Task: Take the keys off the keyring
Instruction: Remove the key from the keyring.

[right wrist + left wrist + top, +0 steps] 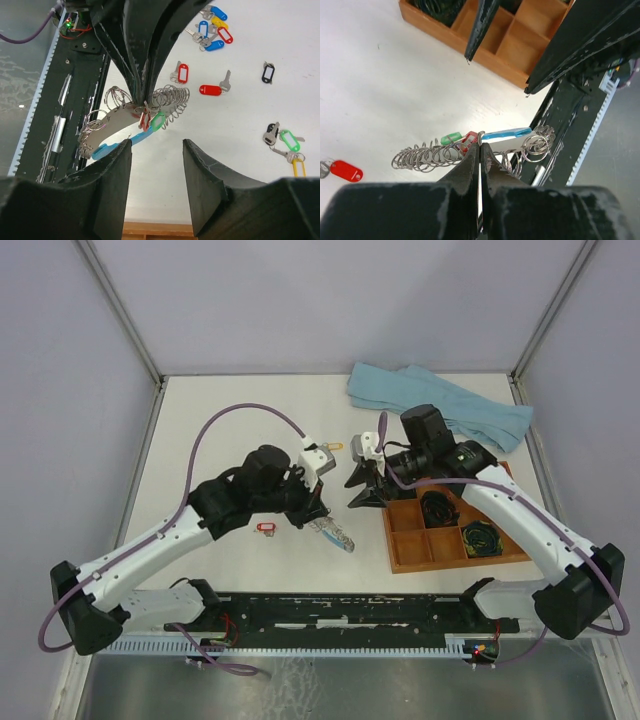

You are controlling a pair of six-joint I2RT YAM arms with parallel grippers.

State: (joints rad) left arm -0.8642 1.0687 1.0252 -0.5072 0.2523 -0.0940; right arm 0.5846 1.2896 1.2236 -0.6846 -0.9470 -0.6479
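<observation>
partly done, judging by the spread of things. on the keyring [125, 116], at least two tagged keys: a red key [145, 121] and a green key [158, 121], side by side near the middle of the loop. otherwise only a row of bare small rings [172, 100] along the grey side and the light-blue arc [107, 149] opposite. no telling about untagged keys among those rings. sits at the near middle of the bench [240, 420], close to the dark rail [350, 610] by the arm bases. lifted clear or brushing the surface: cannot tell.

clamped on the loop right beside the two tags: left pincer [480, 146], shut tight on the metal, no gap showing. facing it from just beside: right pincer [157, 145], roughly half spread, nothing between the fingers [205, 175], tips short of the keyring.

already off and scattered farther out on the bench: loose keys [212, 27] in blue, yellow and red, more reds nearer the keyring, a black key [268, 73], a green-and-yellow bunch [287, 142]. well to the right, a wooden tray [460, 562] with black cable coils [480, 538]; no keys seen inside.

left to do, as a guess: work the red and green keys round and off the loop, then check the rings for strays. probably near the end rather than the start.
</observation>
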